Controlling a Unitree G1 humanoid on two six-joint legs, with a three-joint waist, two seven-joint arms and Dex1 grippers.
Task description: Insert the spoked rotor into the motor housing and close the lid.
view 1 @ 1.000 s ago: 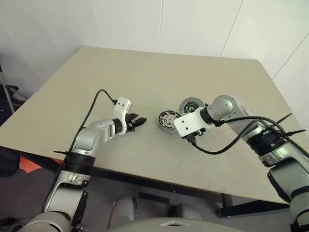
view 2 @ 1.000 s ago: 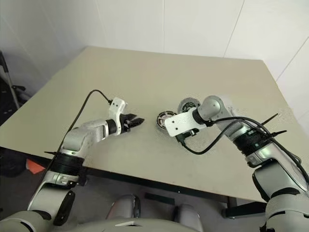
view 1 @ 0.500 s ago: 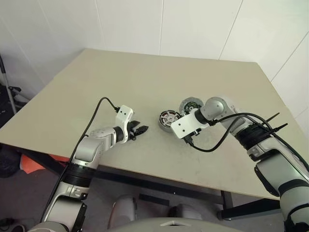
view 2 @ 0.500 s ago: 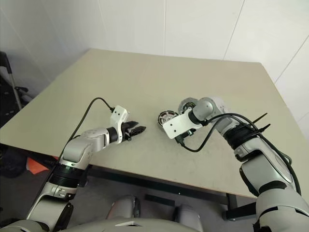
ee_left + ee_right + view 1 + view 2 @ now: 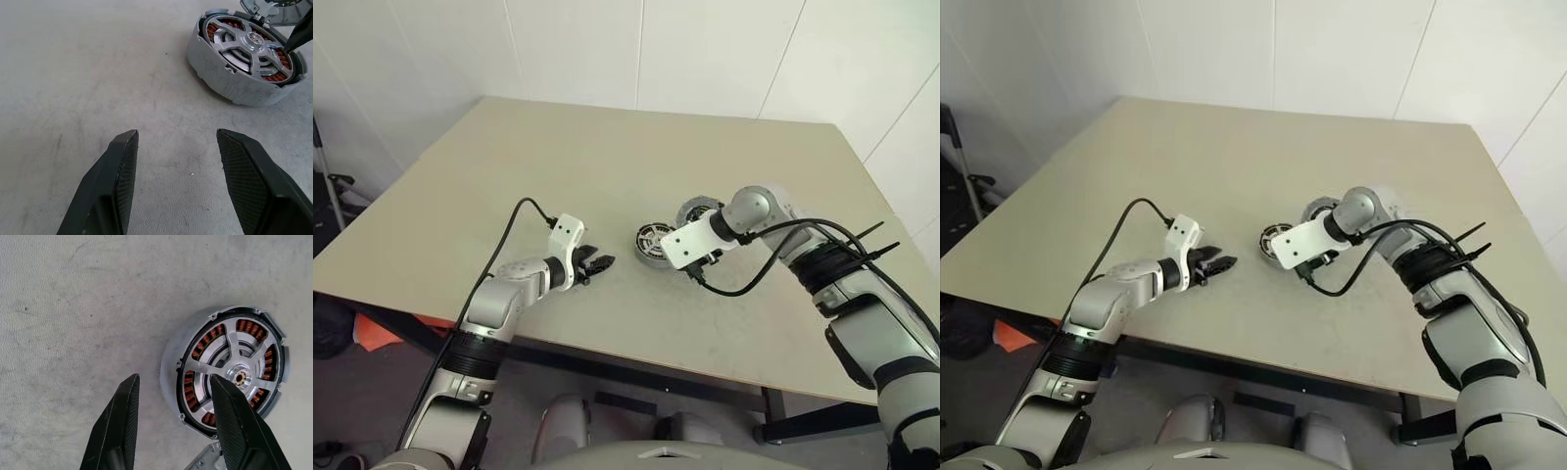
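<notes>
Now the spoked rotor (image 5: 234, 376) sits inside the motor housing (image 5: 234, 83) on the table (image 5: 607, 157), lid (image 5: 701, 209) lying just behind. Both grippers empty: left gripper (image 5: 176, 147) spread nearby, right gripper (image 5: 171, 396) parted above the housing.

- Motor housing (image 5: 655, 242) stands on counter (image 5: 607, 157); spoked rotor (image 5: 234, 377) seated inside it.
- Lid (image 5: 698, 212) lies just behind-right of housing.
- Left end effector (image 5: 598, 262) left of housing; right end effector (image 5: 697, 270) above its right side.
</notes>
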